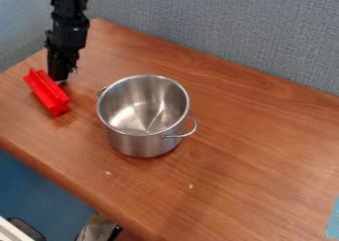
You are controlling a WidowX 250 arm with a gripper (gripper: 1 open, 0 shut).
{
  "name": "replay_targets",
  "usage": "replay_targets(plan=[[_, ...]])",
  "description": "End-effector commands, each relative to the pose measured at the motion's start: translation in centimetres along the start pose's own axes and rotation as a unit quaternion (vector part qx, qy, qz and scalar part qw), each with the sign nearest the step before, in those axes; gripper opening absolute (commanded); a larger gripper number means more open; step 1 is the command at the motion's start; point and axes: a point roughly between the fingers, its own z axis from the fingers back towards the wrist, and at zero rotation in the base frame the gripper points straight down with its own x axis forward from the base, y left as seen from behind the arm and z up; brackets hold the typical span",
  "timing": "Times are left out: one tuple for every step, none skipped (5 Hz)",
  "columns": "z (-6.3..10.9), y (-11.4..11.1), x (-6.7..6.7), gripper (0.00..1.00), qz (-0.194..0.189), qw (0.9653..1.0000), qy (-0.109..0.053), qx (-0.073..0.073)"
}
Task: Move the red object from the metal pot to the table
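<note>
Backing off looks like the step in hand: the red block [50, 90] already lies flat on the table [252, 136], to the left of the pot [143, 114] and apart from it, and the pot's inside looks bare. So the carrying part seems done, as far as I can judge.

The pincer [61, 74] hangs at the end of the dark arm near the table's back left corner, pointing steeply down. Its jaws are clenched together with nothing between them; no red shows in the grip.

To finish well, I'd say lift straight up first, then draw away. Any sideways sweep at this height could clip the block's far end and skid it toward the table's left edge, which is near. Keep the shut jaws off the pot rim too, since the pot is light-looking and may slide or ring.

Block versus pincer: the block sits just below and slightly left of the fingertips in this view, its upper end near them. Whether the tips touch the block or hang just behind it I cannot tell from this one angle; the dark fingers overlap the block's top end. The block lies with its long side running diagonally, away from the pot.
</note>
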Motion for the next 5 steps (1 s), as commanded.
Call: replay_targets(plan=[[3.4, 0.2, 0.7, 0.0, 0.009, 0.9992, -0.025, 0.03], [4.2, -0.3, 1.3, 0.0, 0.014, 0.9991, -0.031, 0.027], [5.0, 0.0, 1.2, 0.0, -0.016, 0.999, -0.036, 0.024], [5.5, 0.2, 0.9, 1.0, -0.05, 0.9977, -0.041, 0.02], [5.9, 0.3, 0.7, 1.0, -0.083, 0.9954, -0.046, 0.016]])
